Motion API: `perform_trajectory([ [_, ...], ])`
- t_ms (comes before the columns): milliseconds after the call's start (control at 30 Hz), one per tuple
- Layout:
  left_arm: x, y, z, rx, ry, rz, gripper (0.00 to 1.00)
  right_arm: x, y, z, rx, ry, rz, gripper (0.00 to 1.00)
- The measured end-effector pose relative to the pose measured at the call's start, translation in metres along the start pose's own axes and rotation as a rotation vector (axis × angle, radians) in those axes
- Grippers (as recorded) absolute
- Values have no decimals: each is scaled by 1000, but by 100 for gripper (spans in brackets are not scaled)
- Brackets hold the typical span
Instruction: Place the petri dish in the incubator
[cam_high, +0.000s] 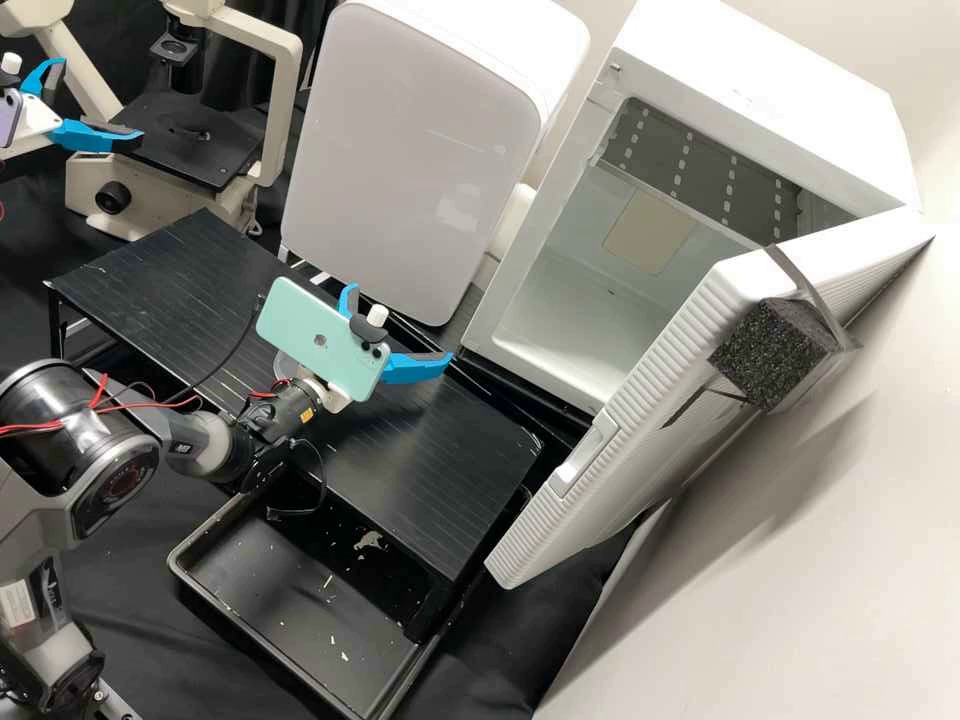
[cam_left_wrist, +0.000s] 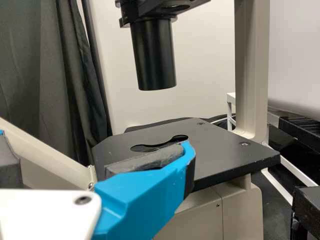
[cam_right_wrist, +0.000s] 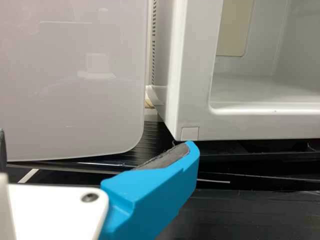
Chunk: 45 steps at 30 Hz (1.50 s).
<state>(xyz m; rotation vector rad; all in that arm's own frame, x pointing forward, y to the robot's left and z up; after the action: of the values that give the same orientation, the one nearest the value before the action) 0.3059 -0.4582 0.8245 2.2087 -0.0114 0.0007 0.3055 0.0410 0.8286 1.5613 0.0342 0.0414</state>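
Observation:
Beside the microscope (cam_high: 185, 140), at the far left of the high view, my left gripper (cam_high: 100, 103) stands open and empty. In the left wrist view the same gripper (cam_left_wrist: 95, 142) is spread in front of the microscope's black stage (cam_left_wrist: 225, 150). My right gripper (cam_high: 401, 323) is open over the black shelf, facing the white incubator (cam_high: 560, 240), whose door (cam_high: 620, 440) stands open. In the right wrist view the right gripper (cam_right_wrist: 96, 142) is below the incubator's front corner (cam_right_wrist: 192, 105). A clear curved edge (cam_high: 283, 362), possibly the petri dish, lies partly behind the phone on the right arm.
A white appliance with a glossy panel (cam_high: 410, 150) stands left of the incubator. The black shelf (cam_high: 430, 470) lies in front of both. A black tray (cam_high: 290, 600) with scraps sits below the shelf. Black foam (cam_high: 770, 350) is strapped to the door.

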Motion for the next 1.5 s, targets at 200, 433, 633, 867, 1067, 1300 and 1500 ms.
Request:
perform_trajectory([
  [200, 0, 0, 0, 0, 0, 0, 100, 0, 0, 0, 0, 0, 0, 100],
  [433, 0, 0, 0, 0, 0, 0, 100, -19, 4, 6, 6, 21, 16, 100],
  [633, 0, 0, 0, 0, 0, 0, 100, -57, 13, 1, 67, 114, 79, 100],
  [867, 0, 0, 0, 0, 0, 0, 100, -89, -2, -9, 76, 184, 42, 100],
  [1067, 0, 0, 0, 0, 0, 0, 100, -99, -18, -7, 66, 174, -29, 100],
  [1300, 0, 0, 0, 0, 0, 0, 100, -101, -34, -4, 35, 158, -99, 100],
  [1500, 0, 0, 0, 0, 0, 0, 100, -100, -43, 0, 8, 136, -128, 100],
])
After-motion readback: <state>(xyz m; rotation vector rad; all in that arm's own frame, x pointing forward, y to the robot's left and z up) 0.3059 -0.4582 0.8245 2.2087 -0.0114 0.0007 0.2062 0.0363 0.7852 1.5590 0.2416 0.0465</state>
